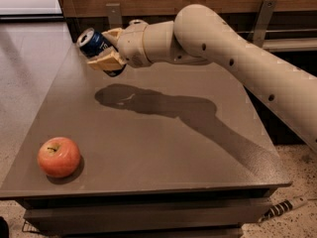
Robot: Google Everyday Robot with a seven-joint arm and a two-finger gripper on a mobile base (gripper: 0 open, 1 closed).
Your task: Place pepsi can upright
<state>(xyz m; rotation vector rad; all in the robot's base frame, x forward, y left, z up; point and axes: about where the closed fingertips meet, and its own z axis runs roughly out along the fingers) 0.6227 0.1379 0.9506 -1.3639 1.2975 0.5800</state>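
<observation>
The pepsi can [94,42] is dark blue with a silver end and is held tilted, its top pointing up and to the left. My gripper [106,48] is shut on the can, with tan fingers [105,62] above and below it. It hangs above the far left part of the grey table [148,143], well clear of the surface. The arm reaches in from the right.
A red apple [58,156] sits near the table's front left corner. A wooden wall with metal brackets [263,14] runs behind the table. A power strip [285,206] lies on the floor at the front right.
</observation>
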